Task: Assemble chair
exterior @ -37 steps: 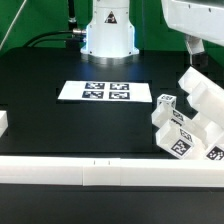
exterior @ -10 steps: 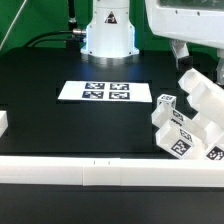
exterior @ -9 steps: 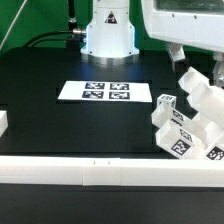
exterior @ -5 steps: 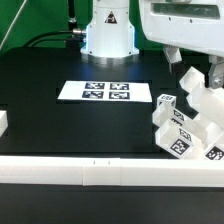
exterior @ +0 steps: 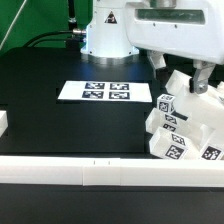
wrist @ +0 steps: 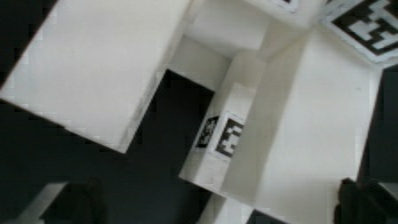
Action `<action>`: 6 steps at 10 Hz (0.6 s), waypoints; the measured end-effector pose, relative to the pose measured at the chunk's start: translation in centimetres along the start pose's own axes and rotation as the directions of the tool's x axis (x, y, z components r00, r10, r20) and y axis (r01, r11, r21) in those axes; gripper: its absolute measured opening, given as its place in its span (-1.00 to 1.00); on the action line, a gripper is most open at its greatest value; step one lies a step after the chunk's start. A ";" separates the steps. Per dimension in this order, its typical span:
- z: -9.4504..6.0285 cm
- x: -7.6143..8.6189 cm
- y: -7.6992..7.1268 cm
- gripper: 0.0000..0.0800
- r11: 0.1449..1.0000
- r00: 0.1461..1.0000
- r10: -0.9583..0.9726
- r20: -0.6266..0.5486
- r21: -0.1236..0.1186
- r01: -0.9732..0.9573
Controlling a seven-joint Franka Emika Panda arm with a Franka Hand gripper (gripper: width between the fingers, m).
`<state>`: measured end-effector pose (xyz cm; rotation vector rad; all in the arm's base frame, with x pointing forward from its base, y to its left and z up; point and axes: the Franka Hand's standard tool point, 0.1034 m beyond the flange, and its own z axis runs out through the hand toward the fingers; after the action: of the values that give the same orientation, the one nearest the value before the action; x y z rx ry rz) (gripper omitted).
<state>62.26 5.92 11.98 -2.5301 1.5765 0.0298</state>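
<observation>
Nearest the camera in the exterior view there's the long white border rail running across the front edge of the black table — my guess is it's just there to keep loose parts from sliding off. A small white block sits behind it on the exterior view's left.

Right behind the rail, on the exterior view's right, is the chair — well, a partly stacked cluster of glossy white pieces with black-and-white tags facing out (probably so the cameras can track each part). They lean together in one pile, touching, not spread out.

The gripper hangs directly over the top of that pile with its jaws spread wide and nothing between them. The wrist view backs this up: it looks straight down into the white panels and a tagged slot, with the dark fingertips at the frame's edge, the right one against the plastic. Looks to me like it's pushing the pieces to the exterior view's left with open jaws.

Further back, the marker board lies flat mid-table, well apart from the pile, and behind that stands the robot base.
</observation>
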 end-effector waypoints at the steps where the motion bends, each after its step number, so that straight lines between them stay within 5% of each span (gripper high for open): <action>1: 0.1 0.5 0.4 0.62 1.000 1.000 -0.021 -0.008 0.003 0.021; 6: 1.4 3.1 2.3 0.62 0.999 0.998 -0.051 -0.033 -0.012 0.050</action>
<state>61.74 2.36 10.00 -2.5912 1.5275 -0.0101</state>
